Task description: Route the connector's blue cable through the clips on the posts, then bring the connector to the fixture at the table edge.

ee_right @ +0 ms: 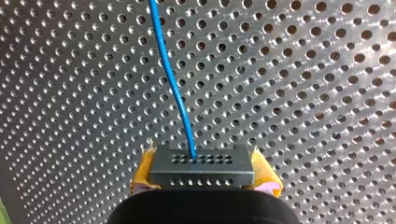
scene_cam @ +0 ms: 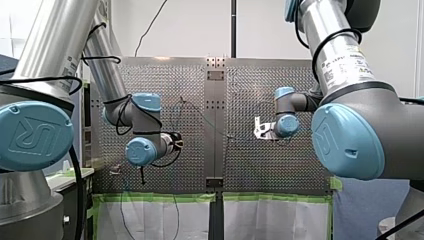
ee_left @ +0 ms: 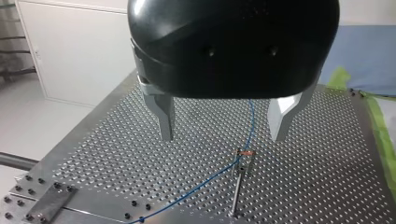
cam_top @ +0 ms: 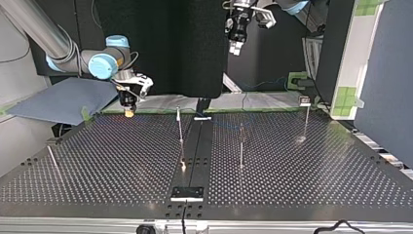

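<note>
In the right wrist view my right gripper (ee_right: 204, 173) is shut with its yellow pads (ee_right: 144, 173) on a dark grey connector (ee_right: 201, 161). A blue cable (ee_right: 172, 81) leaves the connector and runs ahead over the perforated table. In the top view this gripper (cam_top: 129, 111) hangs low over the table's far left part. My left gripper (ee_left: 224, 135) is open, its metal fingers (ee_left: 166, 119) empty, high above a post with a clip (ee_left: 244, 155) that the blue cable (ee_left: 201, 186) passes through. In the top view it (cam_top: 235, 48) is raised well above the table.
Several thin posts stand on the table (cam_top: 302, 170): one (cam_top: 180, 124) left of the centre strip, one (cam_top: 241, 146) right of it, one (cam_top: 306, 119) at the far right, one (cam_top: 52, 158) at the left. A dark plate fixture (cam_top: 187, 193) sits at the near edge.
</note>
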Controlling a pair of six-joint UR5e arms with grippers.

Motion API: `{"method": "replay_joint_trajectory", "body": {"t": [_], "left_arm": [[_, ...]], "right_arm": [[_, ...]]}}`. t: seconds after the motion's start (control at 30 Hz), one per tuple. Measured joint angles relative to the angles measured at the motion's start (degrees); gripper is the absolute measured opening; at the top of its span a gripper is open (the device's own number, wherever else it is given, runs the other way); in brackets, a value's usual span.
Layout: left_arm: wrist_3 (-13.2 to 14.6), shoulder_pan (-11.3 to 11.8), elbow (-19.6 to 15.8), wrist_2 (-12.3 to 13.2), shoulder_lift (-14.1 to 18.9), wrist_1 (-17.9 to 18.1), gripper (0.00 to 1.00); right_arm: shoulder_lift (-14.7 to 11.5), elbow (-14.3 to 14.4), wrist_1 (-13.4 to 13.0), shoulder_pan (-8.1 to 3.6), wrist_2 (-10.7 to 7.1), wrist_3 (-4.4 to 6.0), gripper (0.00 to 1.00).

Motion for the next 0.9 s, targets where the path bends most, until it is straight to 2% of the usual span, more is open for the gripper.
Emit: {"method": "replay_joint_trajectory", "body": {"t": [0.17, 0.4, 0.53, 0.67, 0.9], "left_arm": [[0.37, 0.17, 0.03, 0.02, 0.0, -0.75, 0.98], [0.44, 0.36, 0.02, 0.1, -0.01, -0.99, 0.98], [0.48, 0.41, 0.01, 0.03, -0.01, -1.04, 0.98], [0.51, 0.44, 0.02, 0.0, -0.01, -1.05, 0.98], [0.52, 0.57, 0.03, -0.02, -0.01, -1.08, 0.98]], "right_arm": [[-1.44, -0.2, 0.85, -0.69, 1.04, 0.54, 0.17], [-4.26, -0.27, 0.33, -1.97, 1.25, 2.56, 0.17], [-6.05, -0.59, -0.37, -2.7, 1.1, 3.31, 0.17], [-7.72, -1.35, 0.41, -3.5, 1.31, 3.52, 0.17], [-10.43, -3.29, 2.87, -4.98, 2.8, 3.25, 0.17]]}}
